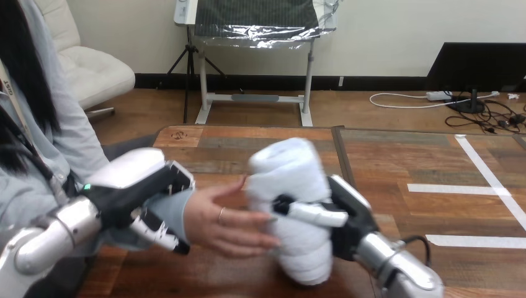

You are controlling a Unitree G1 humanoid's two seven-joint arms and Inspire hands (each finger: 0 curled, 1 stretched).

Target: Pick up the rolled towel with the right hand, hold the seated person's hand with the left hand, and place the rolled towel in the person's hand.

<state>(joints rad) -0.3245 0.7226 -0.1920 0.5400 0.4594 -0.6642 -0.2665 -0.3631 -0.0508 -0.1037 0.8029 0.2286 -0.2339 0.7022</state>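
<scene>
Far left: silver left forearm (59, 233), entering from the lower left corner and angled up toward the centre. Left hand (133, 192) at its end, closed about the person's wrist (177, 208) at the sleeve cuff, white shell above the wrist, curled fingers (162, 234) wrapped beneath it. Just right of that grasp: person's hand (223, 220), open, its back turned toward the camera, fingers extended rightward, fingertips touching the left flank of the rolled towel (288, 174). Rolled towel: white, roughly upright with a slight lean, at the centre of the view, above the near part of the wooden table (397, 161), between the person's hand and the right hand (350, 217). Contact between its lower end and the tabletop: not discernible. Right hand clasped on the towel from the right side, thumb (313, 214) laid across the front of the roll about midway up, palm against its right flank, other fingers hidden behind the roll. Silver right forearm (403, 270) descending from that hand to the lower edge. Further right: bare tabletop marked with white tape strips (456, 188), well apart from both hands.
</scene>
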